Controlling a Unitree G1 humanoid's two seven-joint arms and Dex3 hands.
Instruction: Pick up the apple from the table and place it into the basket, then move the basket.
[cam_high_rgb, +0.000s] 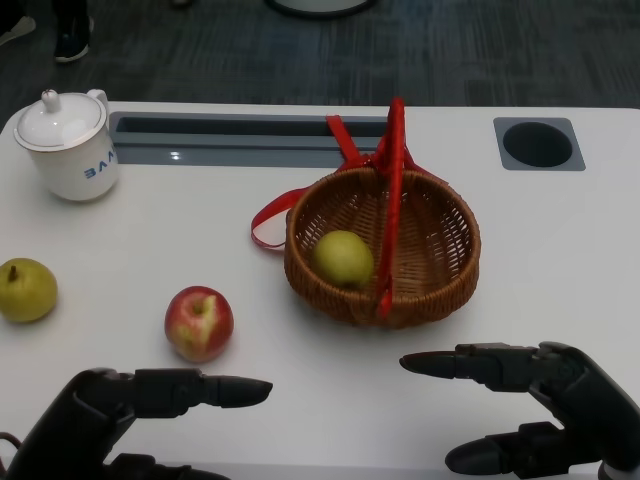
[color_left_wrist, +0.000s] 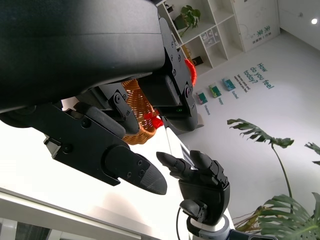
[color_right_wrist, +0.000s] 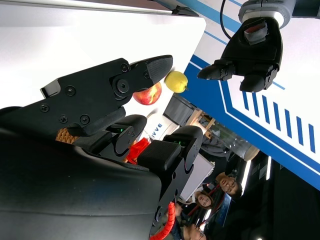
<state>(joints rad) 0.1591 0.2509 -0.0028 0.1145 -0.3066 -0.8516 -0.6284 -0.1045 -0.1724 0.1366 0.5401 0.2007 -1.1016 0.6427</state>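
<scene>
While both hands hover low at the near edge of the table (cam_high_rgb: 560, 250), neither holds anything: the left hand (cam_high_rgb: 130, 405) has its fingers stretched toward the right and spread from those below, and the right hand (cam_high_rgb: 540, 400) reaches leftward with its fingers likewise apart. Just beyond the left hand lies the apple (cam_high_rgb: 199, 323), red with a pale patch, resting on the table near and to the left of the basket (cam_high_rgb: 440, 270). That wicker basket stands farther in, right of centre, its red handle (cam_high_rgb: 393, 200) arching front to back, with a yellow-green fruit (cam_high_rgb: 342, 257) already inside. A pear (cam_high_rgb: 26, 289) sits at the far left, and a white lidded pot (cam_high_rgb: 68, 143) stands farther back on the left.

To take the apple well, I judge the left hand should come forward over it and close around its sides, then lift clear of the rim and lower it to the left of the handle, beside the fruit in there.

Both wrist views are largely blocked by the hands' own black shells, showing only parts of the basket, though the right one also shows the apple and the pear, and the left one the room beyond. The left hand's lower fingers are cut off by the frame edge, and the people in the right wrist view are too dim to read.
</scene>
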